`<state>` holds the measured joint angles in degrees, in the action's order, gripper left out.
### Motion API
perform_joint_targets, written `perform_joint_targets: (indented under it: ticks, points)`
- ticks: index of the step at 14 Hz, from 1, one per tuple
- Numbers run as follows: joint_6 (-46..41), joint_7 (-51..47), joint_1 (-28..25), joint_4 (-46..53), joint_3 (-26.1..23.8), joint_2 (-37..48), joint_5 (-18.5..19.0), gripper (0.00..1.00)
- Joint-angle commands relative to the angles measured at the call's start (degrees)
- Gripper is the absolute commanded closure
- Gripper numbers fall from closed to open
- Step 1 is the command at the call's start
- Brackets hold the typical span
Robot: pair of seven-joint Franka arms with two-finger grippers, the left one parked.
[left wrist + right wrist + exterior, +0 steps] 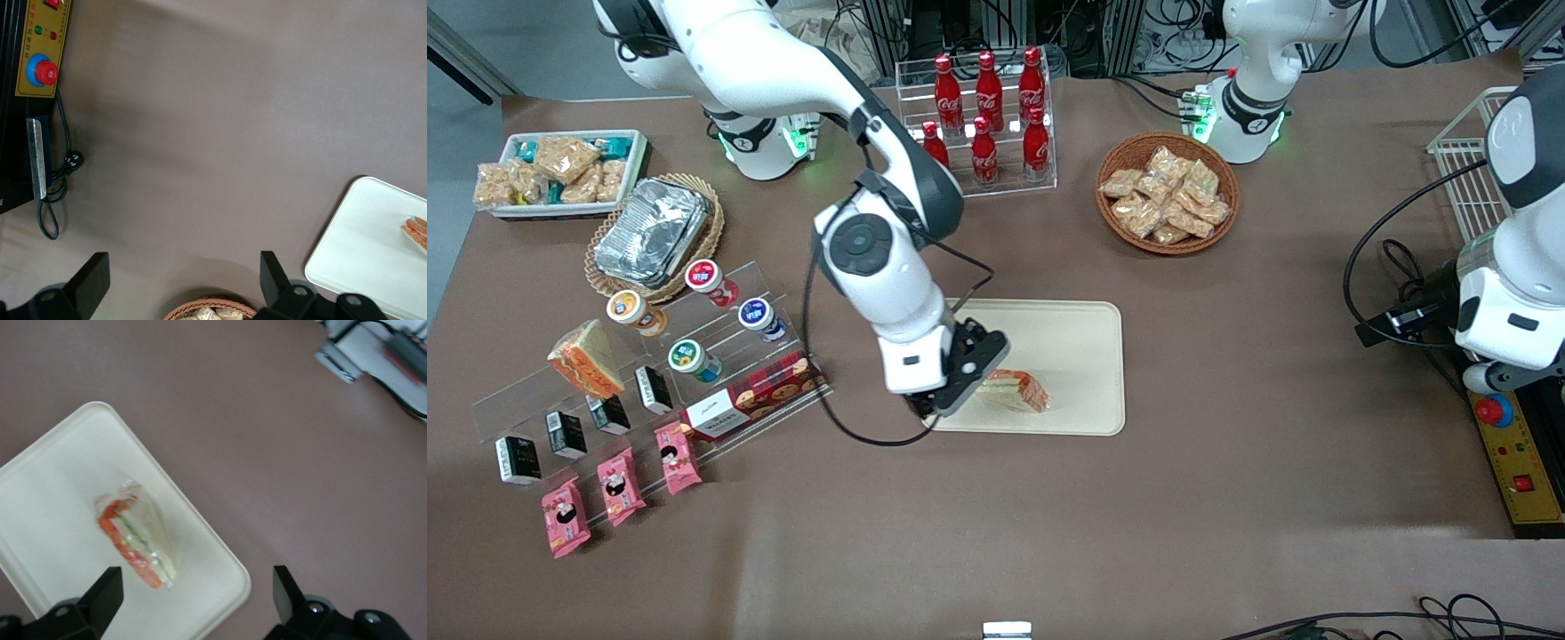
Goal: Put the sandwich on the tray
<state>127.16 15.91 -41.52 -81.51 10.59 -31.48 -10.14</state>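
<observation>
Sandwich (1016,390): clear-wrapped triangle, lying flat on tray, near its front rim, orange-red edge up | Tray (1076,347): cream, rectangular, mid-table on brown cloth | Gripper (951,400): raised above tray's end toward the working arm, fingers (100,593) spread apart, grasping nothing, clear of sandwich | Cola bottles (987,107): in clear rack, farther from front camera.

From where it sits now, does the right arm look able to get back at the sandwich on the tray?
Probably yes. The gripper hangs above the tray with its jaws open and apart from the sandwich, which lies flat on the tray. Nothing stands between them, and nothing else is on the tray.
</observation>
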Motion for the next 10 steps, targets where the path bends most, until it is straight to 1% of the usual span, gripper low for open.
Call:
perform_joint_targets:
  ticks: [1, 4, 6, 9, 10]
  points:
    - [-7.4, -1.0, 0.8, -3.2, 4.8, 6.6, -1.1, 0.0]
    - [-15.6, -2.1, 3.8, -3.0, 8.9, 11.8, -1.1, 0.0]
    - [-21.5, -2.0, 7.0, -2.9, 11.7, 14.2, -1.1, 0.0]
    - [-26.5, -2.6, 12.4, -2.5, 12.9, 16.3, -0.9, 0.0]
    - [-27.9, -4.1, 14.2, -2.4, 12.8, 17.0, -0.8, 0.0]
